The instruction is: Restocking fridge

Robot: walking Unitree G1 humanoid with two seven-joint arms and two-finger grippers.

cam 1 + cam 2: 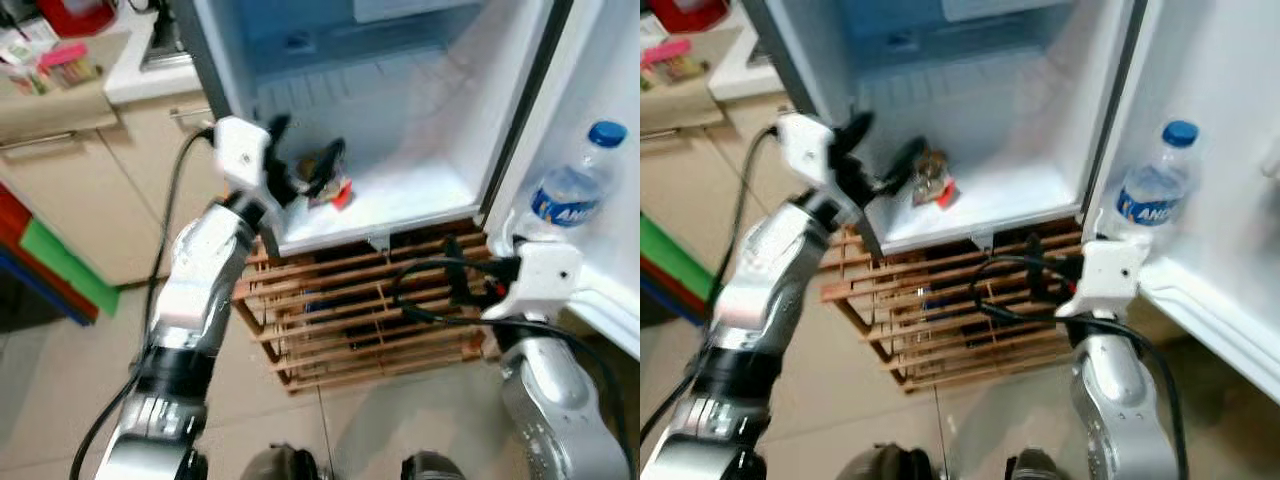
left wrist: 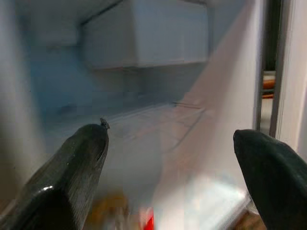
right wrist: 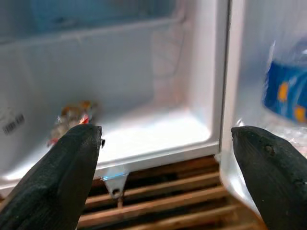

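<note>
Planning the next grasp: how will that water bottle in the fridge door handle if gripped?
The water bottle looks like thin clear plastic, so it probably dents under squeeze. It seems full, likely heavy for its size. Standing tall and narrow in the door shelf, it may tip if nudged high.

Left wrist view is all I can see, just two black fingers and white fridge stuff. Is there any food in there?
Observer: Yes, a small snack packet with a red corner lies on the fridge floor, just beyond the left gripper.
Operator: Is the robot holding it?
Observer: No. The left gripper is open above the packet, with its fingers spread.
Operator: Is there a drink anywhere?
Observer: A water bottle with a blue cap stands in the open door's shelf, on the robot's right.
Operator: What's the other arm doing?
Observer: The right gripper is open and empty, low in front of the wooden rack beneath the fridge.
</note>
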